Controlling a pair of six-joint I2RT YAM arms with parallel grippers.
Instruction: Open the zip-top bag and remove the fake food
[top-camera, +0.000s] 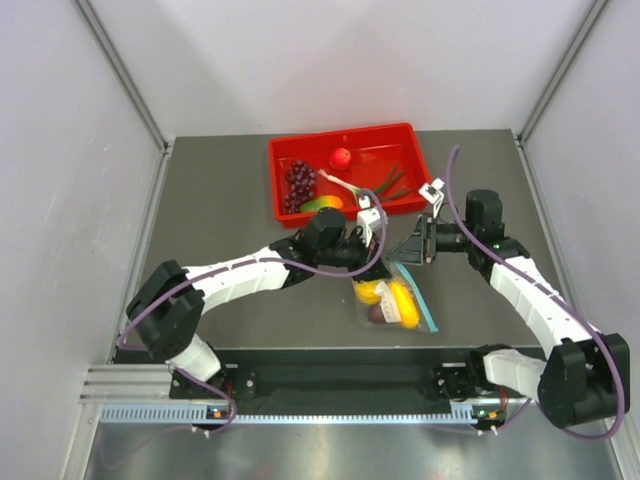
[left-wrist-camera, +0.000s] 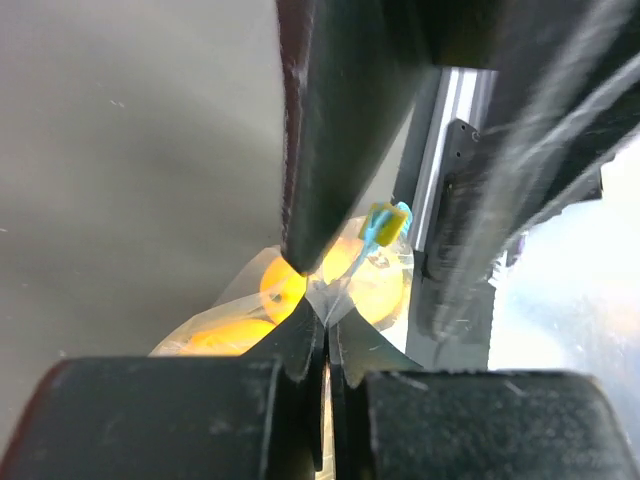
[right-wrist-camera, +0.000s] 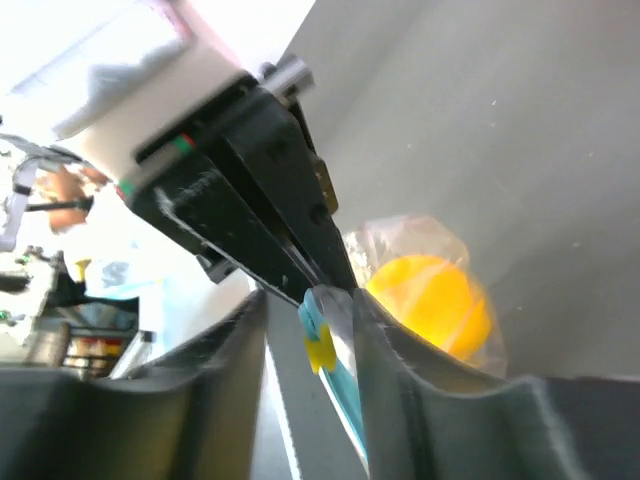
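- Red tray (top-camera: 283, 180) behind, holding grapes (top-camera: 299, 183) and red ball (top-camera: 342, 156).
- Zip-top bag (top-camera: 395, 297) with fake food (top-camera: 398, 303) hangs mid-table.
- Left gripper (left-wrist-camera: 325, 318) pressed together, pinching bag film.
- Right gripper (right-wrist-camera: 312, 322) opening around the zip edge.

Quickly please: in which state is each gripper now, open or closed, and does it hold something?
Left gripper: closed, pinching the clear crinkly zip-top bag at its top edge.
Right gripper: partly open, around the bag's teal-blue zip strip.

Red tray (top-camera: 285, 205) with purple grapes (top-camera: 299, 181) and red ball (top-camera: 342, 157).
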